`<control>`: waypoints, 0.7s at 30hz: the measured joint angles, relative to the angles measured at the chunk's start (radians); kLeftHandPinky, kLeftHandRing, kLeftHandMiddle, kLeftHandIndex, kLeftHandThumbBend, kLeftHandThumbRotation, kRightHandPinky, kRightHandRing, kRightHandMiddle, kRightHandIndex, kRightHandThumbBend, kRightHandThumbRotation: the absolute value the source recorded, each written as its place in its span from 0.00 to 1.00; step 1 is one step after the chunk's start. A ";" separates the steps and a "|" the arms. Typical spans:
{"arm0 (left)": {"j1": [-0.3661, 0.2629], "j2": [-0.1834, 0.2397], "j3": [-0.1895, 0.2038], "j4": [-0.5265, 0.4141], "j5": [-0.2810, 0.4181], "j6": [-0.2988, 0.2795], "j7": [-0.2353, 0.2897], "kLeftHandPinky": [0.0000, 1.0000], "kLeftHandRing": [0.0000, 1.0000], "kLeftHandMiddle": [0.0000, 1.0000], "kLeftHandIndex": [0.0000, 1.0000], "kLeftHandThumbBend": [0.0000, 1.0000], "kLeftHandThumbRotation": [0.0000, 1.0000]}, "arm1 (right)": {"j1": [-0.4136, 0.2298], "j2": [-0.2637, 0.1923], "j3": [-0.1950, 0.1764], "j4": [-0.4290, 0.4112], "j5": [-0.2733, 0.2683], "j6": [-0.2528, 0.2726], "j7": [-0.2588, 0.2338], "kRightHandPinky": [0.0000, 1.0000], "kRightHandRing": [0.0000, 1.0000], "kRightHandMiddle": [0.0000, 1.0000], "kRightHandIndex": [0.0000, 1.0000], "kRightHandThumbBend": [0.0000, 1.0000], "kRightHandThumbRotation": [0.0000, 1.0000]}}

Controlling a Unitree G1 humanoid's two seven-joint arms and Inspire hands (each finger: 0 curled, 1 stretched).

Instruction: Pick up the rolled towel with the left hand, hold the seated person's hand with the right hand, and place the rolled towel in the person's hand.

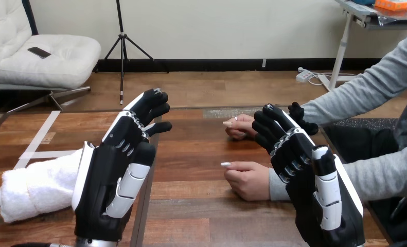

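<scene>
– Looking at the lower left of the frame, where is the rolled towel [36,188]?

– Lying on the desk [191,206], with its right end hidden behind the left hand [113,175]. That hand stands raised just right of it, fingers loosely bent and spread, nothing in them. I cannot tell whether its back touches the cloth.

– And the right hand [304,170]?

– It is at the lower right, raised too, with its fingers relaxed, apart and empty. The person's lower hand [250,181] rests loosely closed on the desk just left of it. The person's upper hand [241,127] lies further up the frame, beside the robot's fingertips. No robot finger curls round either one.

– So no part of the task is done yet, by my reading. What could go wrong?

– Several things, I think. The towel is soft and rolled, so a shallow pinch at one end could let it unroll or sag out of the grasp. The left hand sits beside it, not over it, and a careless turn might shove it toward the left edge of the desk.

– And on the person's side?

– Neither of their hands shows an open palm. Unless one opens upward, the towel has nowhere to go. The worse slip would be the right hand closing too hard, or on the wrong hand.
</scene>
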State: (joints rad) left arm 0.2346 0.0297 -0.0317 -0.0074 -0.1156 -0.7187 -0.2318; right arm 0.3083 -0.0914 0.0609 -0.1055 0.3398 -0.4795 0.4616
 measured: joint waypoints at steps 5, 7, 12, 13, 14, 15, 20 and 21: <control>0.000 0.000 0.000 0.000 0.000 0.001 0.000 0.75 0.84 0.85 0.83 0.69 0.82 | 0.000 0.000 0.000 0.000 -0.001 0.000 -0.001 0.95 0.93 0.91 0.90 0.56 1.00; 0.000 0.000 0.000 0.000 0.000 0.002 0.000 0.75 0.84 0.85 0.83 0.70 0.82 | 0.000 0.000 0.000 0.000 -0.001 0.000 -0.001 0.95 0.93 0.91 0.90 0.56 1.00; 0.000 0.001 0.000 0.000 0.001 0.009 0.000 0.75 0.85 0.85 0.83 0.70 0.82 | 0.000 -0.001 0.000 0.000 -0.001 0.000 -0.001 0.95 0.93 0.91 0.90 0.56 1.00; 0.000 0.002 0.000 0.000 0.001 0.010 0.000 0.75 0.85 0.85 0.83 0.70 0.82 | 0.000 -0.001 0.000 0.000 -0.001 0.001 -0.001 0.95 0.93 0.91 0.90 0.56 1.00; 0.000 0.002 0.000 0.000 0.001 0.012 0.001 0.75 0.85 0.85 0.83 0.70 0.82 | 0.000 -0.001 0.000 0.000 -0.001 0.002 -0.001 0.95 0.93 0.91 0.90 0.56 1.00; 0.000 0.002 0.000 0.000 0.002 0.013 0.001 0.75 0.85 0.85 0.83 0.70 0.82 | 0.000 -0.001 0.000 0.000 -0.001 0.003 -0.001 0.95 0.93 0.91 0.90 0.56 1.00; 0.000 0.003 0.001 0.000 0.006 0.018 0.001 0.76 0.85 0.85 0.83 0.70 0.83 | 0.000 -0.001 0.000 0.000 -0.001 0.009 -0.001 0.94 0.93 0.91 0.90 0.56 1.00; 0.000 0.003 0.001 0.000 0.006 0.018 0.001 0.76 0.85 0.85 0.83 0.70 0.83 | 0.000 -0.001 0.000 0.000 -0.001 0.010 -0.001 0.94 0.93 0.91 0.90 0.56 1.00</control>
State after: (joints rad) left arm 0.2346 0.0325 -0.0312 -0.0075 -0.1097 -0.7009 -0.2304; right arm 0.3082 -0.0923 0.0608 -0.1055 0.3386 -0.4700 0.4606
